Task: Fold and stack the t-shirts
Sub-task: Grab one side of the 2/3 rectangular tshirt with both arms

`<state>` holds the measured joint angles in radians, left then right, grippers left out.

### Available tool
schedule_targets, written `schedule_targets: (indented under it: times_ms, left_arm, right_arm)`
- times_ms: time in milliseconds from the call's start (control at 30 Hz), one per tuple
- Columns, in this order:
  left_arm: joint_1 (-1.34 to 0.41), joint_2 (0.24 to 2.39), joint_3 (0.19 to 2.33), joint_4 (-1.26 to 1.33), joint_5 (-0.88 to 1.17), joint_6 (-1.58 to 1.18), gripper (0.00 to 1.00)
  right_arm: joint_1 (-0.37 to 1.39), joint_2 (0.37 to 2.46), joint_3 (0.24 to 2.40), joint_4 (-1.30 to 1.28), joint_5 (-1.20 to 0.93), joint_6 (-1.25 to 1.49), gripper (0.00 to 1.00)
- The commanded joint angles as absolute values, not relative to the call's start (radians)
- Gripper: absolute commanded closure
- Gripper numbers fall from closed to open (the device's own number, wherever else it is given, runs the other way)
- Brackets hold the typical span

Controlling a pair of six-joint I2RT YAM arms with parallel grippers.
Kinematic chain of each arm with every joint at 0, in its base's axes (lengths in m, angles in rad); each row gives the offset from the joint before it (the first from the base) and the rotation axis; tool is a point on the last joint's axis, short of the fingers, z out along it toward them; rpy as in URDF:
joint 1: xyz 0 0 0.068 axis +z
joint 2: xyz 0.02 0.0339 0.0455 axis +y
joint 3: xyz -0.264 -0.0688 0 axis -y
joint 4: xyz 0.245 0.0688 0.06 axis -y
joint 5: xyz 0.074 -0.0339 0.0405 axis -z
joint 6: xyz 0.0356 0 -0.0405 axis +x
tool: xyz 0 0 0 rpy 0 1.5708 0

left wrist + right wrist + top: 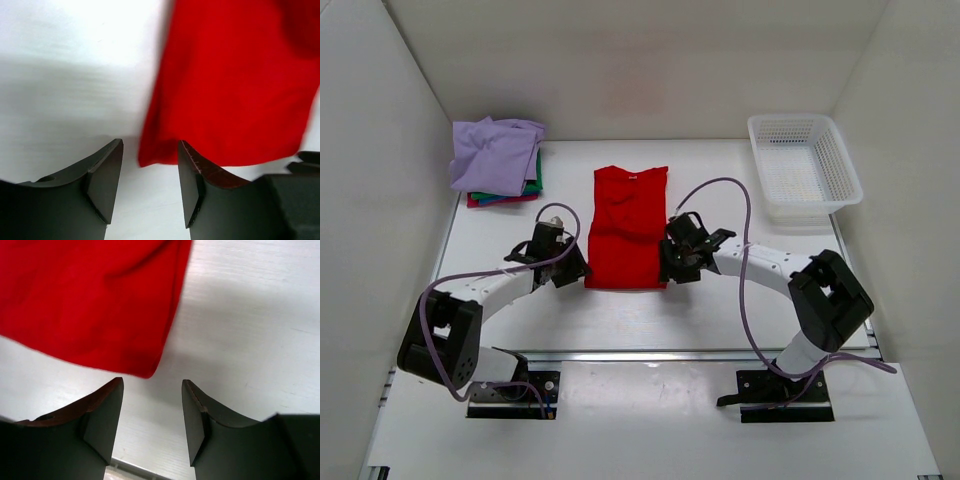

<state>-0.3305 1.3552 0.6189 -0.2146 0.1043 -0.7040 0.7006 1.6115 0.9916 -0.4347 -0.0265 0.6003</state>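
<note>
The left claw [150,180] is spread wide and grips nothing, and the near left corner of the red t-shirt [235,85] lies just ahead of its gap. The right claw [152,420] is part open and empty at the near right corner. 1 red t-shirt lies flat mid-bench [650,320]. 1 stack of 3 folded t-shirts [498,160], lavender over green over red, sits far left. 1 white basket [846,165] sits far right.
</note>
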Motion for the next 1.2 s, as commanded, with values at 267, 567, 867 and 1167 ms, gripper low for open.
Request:
schedule_targets:
  times_ms: [267, 567, 867, 1167]
  left_arm:
    - [-0.394, 1.416, 0.687, -0.371, 0.015, -0.62, 0.4]
    - [-0.472, 1.512, 0.753, -0.408, -0.093, -0.603, 0.41]
    - [-0.511, 1.614, 0.758, -0.445, -0.118, -0.577, 0.57]
    - [-0.515, 1.588, 0.735, -0.488, -0.005, -0.54, 1.0]
  right_arm:
    - [0.71, 1.693, 1.037, -0.425, 0.068, 0.666, 0.53]
    - [0.761, 1.819, 1.103, -0.442, 0.106, 0.658, 0.53]
    - [0.808, 1.917, 1.123, -0.529, 0.141, 0.667, 0.6]
    - [0.772, 1.806, 1.017, -0.518, 0.037, 0.618, 1.0]
